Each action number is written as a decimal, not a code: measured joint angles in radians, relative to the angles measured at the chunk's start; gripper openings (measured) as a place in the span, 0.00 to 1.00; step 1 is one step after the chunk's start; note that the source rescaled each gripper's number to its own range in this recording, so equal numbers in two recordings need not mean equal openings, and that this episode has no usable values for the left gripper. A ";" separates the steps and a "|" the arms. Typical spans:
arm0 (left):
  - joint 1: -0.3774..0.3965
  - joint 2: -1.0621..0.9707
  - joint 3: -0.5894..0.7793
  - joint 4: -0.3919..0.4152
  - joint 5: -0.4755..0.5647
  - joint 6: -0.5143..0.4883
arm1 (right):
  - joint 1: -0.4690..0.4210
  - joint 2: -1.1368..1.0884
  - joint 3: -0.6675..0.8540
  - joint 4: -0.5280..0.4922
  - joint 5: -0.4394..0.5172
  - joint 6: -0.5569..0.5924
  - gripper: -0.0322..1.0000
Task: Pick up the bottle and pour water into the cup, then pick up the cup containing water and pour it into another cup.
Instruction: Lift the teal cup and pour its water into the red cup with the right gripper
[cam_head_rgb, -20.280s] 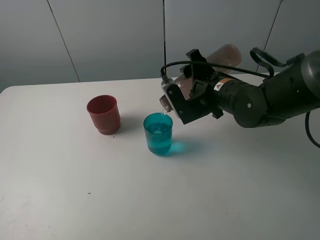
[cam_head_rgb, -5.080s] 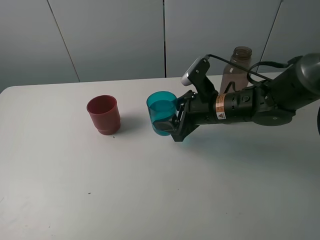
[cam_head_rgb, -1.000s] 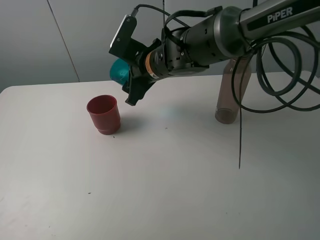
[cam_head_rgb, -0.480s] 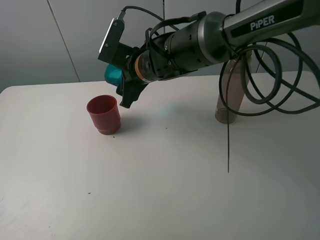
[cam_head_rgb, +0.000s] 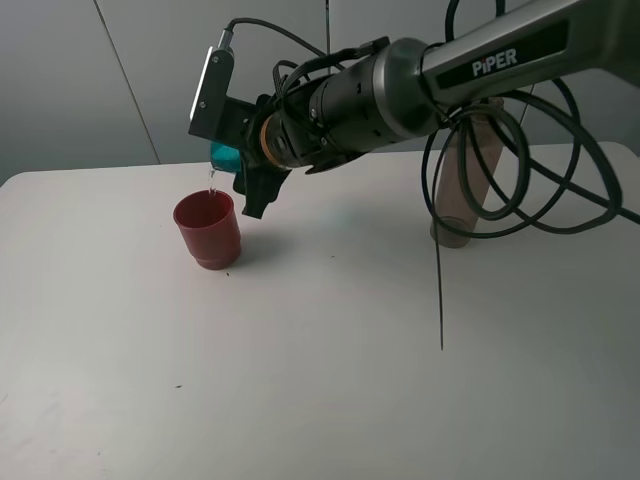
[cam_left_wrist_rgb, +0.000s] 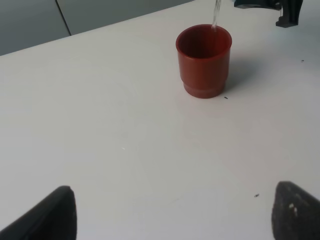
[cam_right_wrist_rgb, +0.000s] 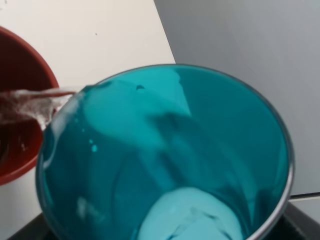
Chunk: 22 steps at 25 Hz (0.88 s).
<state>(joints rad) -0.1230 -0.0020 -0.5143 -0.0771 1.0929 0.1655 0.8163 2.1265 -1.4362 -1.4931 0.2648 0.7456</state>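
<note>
Teal cup (cam_head_rgb: 224, 155) is clamped in the right gripper (cam_head_rgb: 234, 152), tipped over above the red cup (cam_head_rgb: 207, 228), and a thin stream of water (cam_head_rgb: 211, 181) falls from its rim into the red one. The bottle (cam_head_rgb: 458, 222) stands upright, well apart on the table (cam_head_rgb: 300, 350). The left gripper (cam_left_wrist_rgb: 175, 220) hangs with jaws wide and nothing in them.
</note>
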 joint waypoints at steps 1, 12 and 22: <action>0.000 0.000 0.000 0.000 0.000 0.000 | 0.000 0.000 -0.002 -0.015 0.005 0.000 0.18; 0.000 0.000 0.000 0.000 0.000 0.000 | 0.000 0.000 -0.002 -0.217 0.028 0.114 0.18; 0.000 0.000 0.000 0.000 0.000 0.000 | 0.000 0.000 -0.002 -0.227 0.062 0.127 0.18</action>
<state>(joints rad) -0.1230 -0.0020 -0.5143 -0.0771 1.0929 0.1655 0.8163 2.1265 -1.4378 -1.7201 0.3272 0.8728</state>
